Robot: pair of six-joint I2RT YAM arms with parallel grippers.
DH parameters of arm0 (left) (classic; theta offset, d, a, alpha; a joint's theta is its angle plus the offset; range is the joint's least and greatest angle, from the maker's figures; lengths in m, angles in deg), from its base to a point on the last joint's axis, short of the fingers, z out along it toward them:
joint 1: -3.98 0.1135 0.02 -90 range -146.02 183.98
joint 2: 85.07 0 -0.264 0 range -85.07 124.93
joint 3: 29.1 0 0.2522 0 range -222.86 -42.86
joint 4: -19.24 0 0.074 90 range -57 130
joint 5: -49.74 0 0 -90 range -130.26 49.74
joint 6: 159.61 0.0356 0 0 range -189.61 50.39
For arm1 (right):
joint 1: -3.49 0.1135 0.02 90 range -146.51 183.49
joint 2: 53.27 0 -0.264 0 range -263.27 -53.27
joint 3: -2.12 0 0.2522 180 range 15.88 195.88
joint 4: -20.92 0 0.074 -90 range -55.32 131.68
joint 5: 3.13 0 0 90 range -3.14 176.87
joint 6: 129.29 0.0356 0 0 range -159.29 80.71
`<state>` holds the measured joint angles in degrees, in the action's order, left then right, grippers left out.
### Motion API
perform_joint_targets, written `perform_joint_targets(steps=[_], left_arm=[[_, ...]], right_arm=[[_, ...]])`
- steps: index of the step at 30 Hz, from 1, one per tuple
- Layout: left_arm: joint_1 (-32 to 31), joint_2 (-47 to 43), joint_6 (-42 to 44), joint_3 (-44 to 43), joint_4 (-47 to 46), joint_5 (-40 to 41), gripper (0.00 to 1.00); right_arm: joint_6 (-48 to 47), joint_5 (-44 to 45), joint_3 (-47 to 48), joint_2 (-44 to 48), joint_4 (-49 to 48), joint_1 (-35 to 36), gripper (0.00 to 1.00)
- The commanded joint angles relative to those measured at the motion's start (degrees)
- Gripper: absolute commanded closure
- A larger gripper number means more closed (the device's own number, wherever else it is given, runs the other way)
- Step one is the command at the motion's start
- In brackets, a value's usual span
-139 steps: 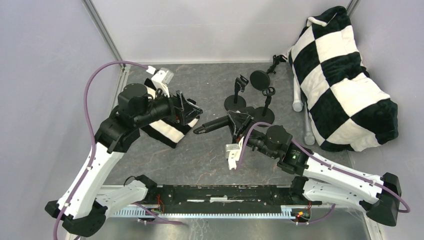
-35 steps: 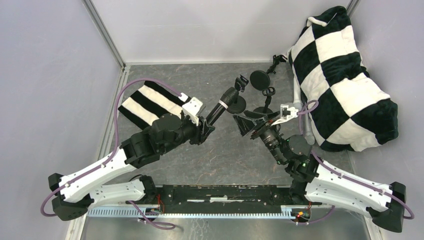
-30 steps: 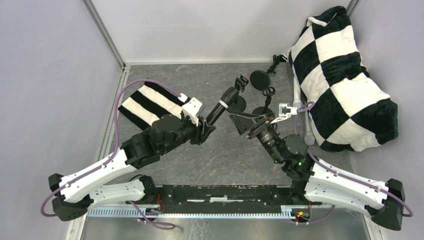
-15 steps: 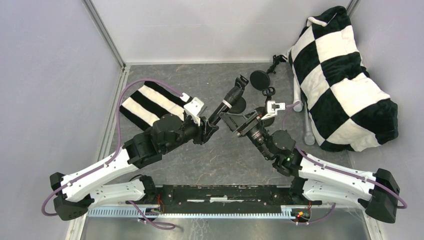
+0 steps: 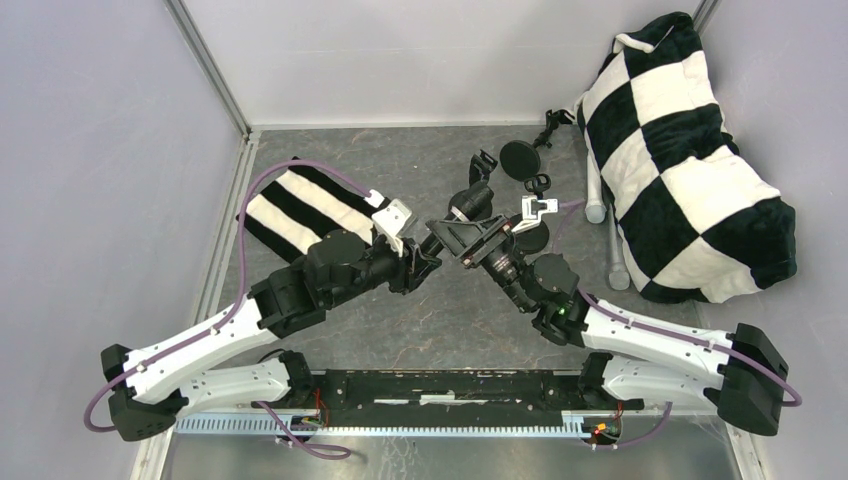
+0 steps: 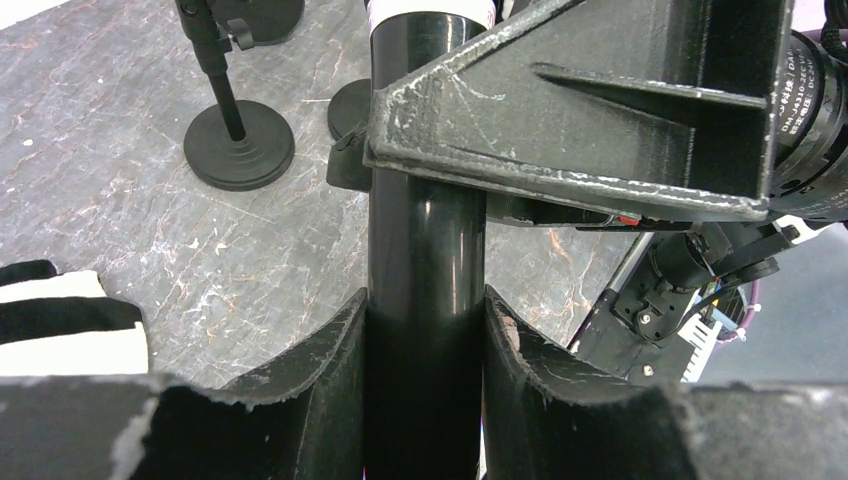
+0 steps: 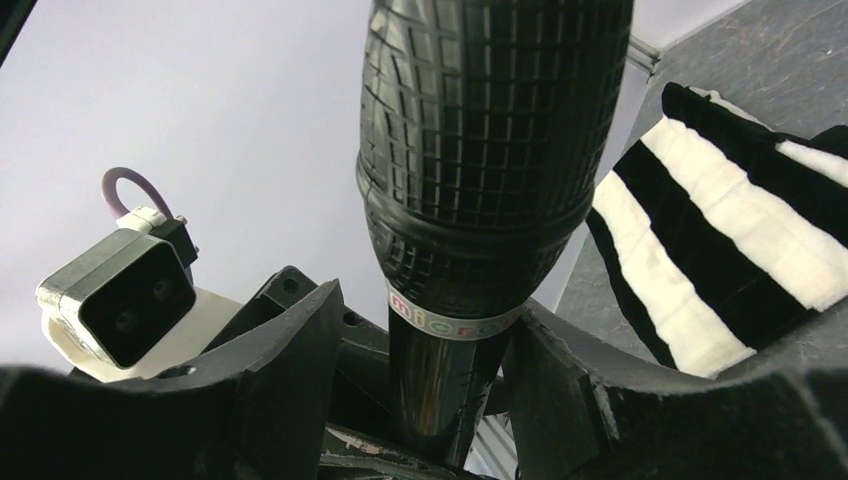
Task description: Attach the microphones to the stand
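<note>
The black stick microphone with a mesh head (image 5: pixel 468 203) is held over the table, its long axis running 7 to 1 o'clock with the head toward 1 — its tail is clamped in the left gripper (image 5: pixel 424 252). The right gripper (image 5: pixel 462 236) straddles the barrel nearer the head, jaws apart, with a gap showing. Around them — a dark marbled tabletop (image 5: pixel 440 320) and plain grey walls (image 5: pixel 400 60).
</note>
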<state>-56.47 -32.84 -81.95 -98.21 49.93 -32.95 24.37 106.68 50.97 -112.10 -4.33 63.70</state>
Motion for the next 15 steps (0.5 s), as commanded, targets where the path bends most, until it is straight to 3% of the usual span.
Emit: perform_joint_targets(steps=[1,10,15], left_arm=[[0.19,-1.33,-0.85,0.07,-4.17,-0.93,0.98],[0.16,-0.9,-1.03,0.68,-5.11,-0.92,0.98],[0.2,-0.8,-1.02,0.77,-5.24,-1.52,0.98]], right_arm=[[1.66,-1.27,3.24,-0.74,-3.45,-0.52,0.38],[1.89,-1.93,3.19,-2.06,-4.21,-1.23,0.47],[2.39,-2.54,3.14,-2.8,-4.81,-1.76,0.47]])
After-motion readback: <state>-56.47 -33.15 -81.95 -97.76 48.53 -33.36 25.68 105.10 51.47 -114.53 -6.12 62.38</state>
